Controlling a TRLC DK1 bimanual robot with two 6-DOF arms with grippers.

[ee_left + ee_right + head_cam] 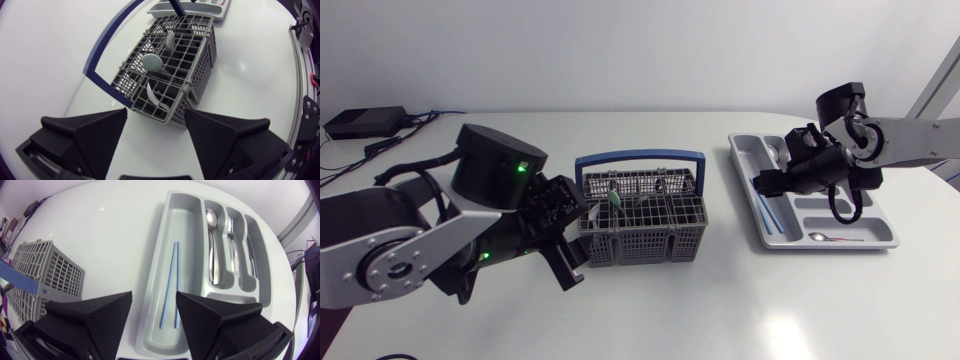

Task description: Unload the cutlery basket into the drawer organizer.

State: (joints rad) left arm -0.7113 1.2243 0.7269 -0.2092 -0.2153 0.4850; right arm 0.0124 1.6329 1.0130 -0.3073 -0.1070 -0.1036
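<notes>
The grey cutlery basket [640,232] with a blue handle [640,157] stands mid-table. Several spoons [152,62] lie and lean in its cells. My left gripper [575,238] is open at the basket's left end, its fingers [95,132] wide apart just short of the near corner [156,112]. The grey drawer organizer [885,225] lies at the right. My right gripper [770,185] hangs open above its long compartment, where two blue chopsticks [170,285] lie. Beside them are a spoon [212,245], a fork [232,237] and a knife [250,255].
A small spoon [825,238] lies in the organizer's front cross compartment. A black box [365,122] with cables sits at the table's far left back. Bare white tabletop lies between basket and organizer and along the front.
</notes>
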